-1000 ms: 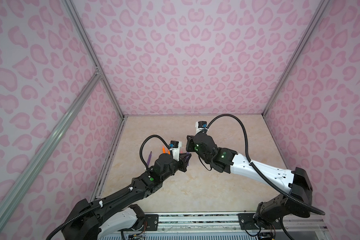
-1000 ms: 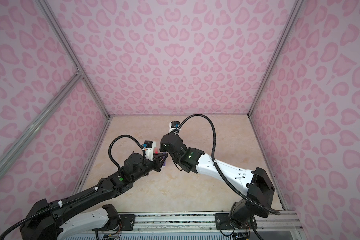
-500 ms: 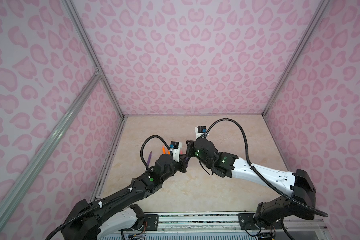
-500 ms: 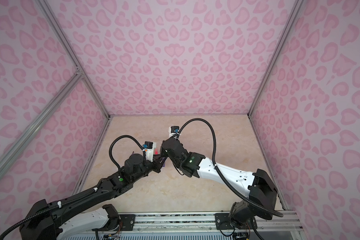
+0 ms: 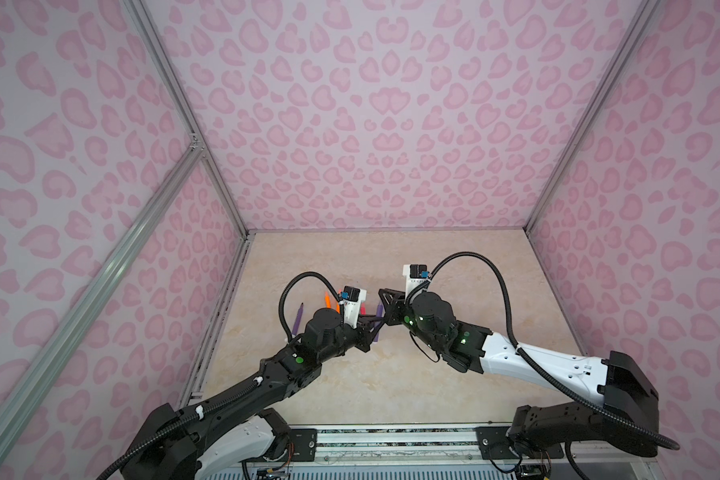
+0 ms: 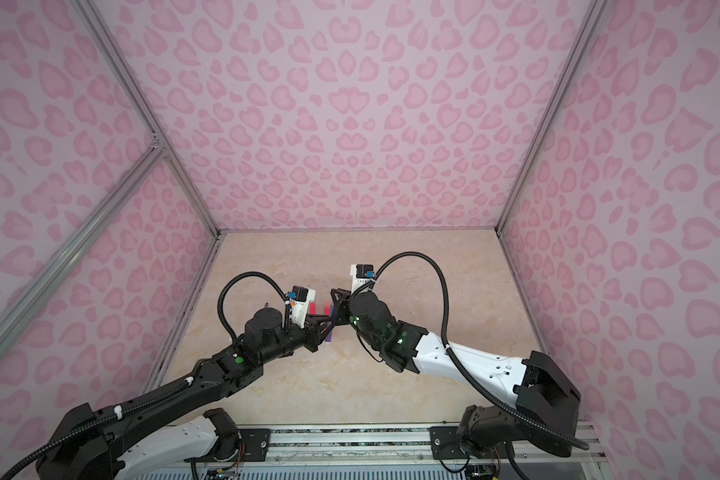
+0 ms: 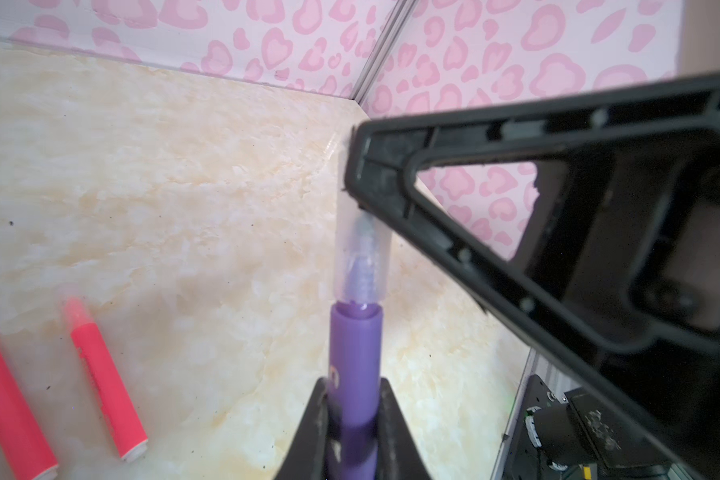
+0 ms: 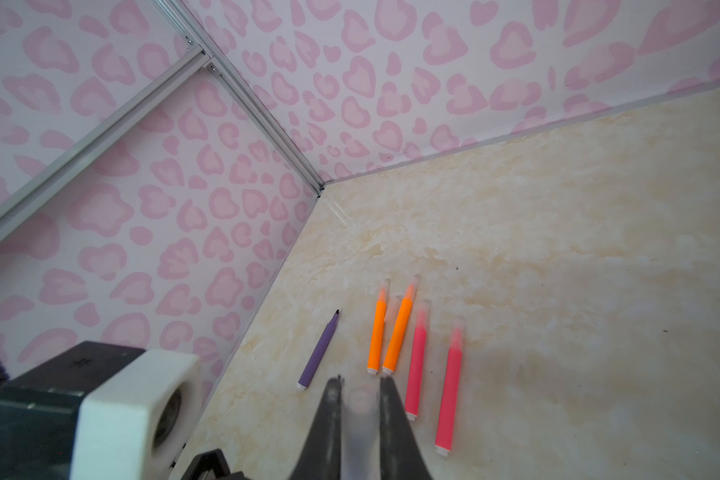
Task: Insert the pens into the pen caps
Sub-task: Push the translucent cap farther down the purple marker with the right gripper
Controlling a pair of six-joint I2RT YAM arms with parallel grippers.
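The cap (image 7: pixel 360 249), a clear tube, holds the tip of the held pen (image 7: pixel 354 345). The purple nib shows through its wall, and its mouth sits at the barrel's shoulder. The left end effector (image 7: pixel 352 388) is clamped on that pen's purple barrel. The right end effector (image 8: pixel 360 382) is clamped on the cap's other end. In both top views the two meet tip to tip, well above the worktop (image 5: pixel 454 266).

Beyond the right end effector's tips five more pens lie flat and roughly parallel. The loose purple pen (image 8: pixel 319 353), farthest to the side, has a bare dark tip. Next come two orange pens (image 8: pixel 377 336), touching at their white ends, then two pink pens (image 8: pixel 415 365), slightly apart. Faint clear sleeves seem to cover the tips of those four.

The worktop is pale beige with marbled veining. Walls (image 5: pixel 371 104) printed with pink hearts enclose it on three sides, joined by aluminium posts (image 5: pixel 175 108).
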